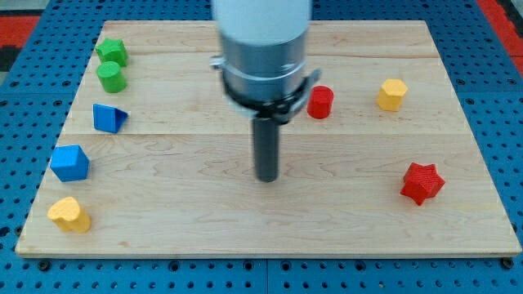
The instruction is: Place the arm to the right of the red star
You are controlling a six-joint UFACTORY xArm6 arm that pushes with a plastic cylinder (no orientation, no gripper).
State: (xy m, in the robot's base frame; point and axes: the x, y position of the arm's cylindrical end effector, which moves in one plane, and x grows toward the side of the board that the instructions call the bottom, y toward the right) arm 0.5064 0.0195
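The red star (422,182) lies on the wooden board (204,220) near the view's right edge, in the lower half. My tip (266,177) rests on the board near the middle, well to the left of the red star and about level with it. A red cylinder (319,102) stands above and to the right of my tip, close to the arm's body. The arm's grey and white body hides part of the board's top middle.
A yellow hexagon block (392,94) sits at the upper right. Along the view's left side are a green star (112,52), a green cylinder (110,77), a blue triangle (108,118), a blue cube-like block (70,163) and a yellow block (69,215).
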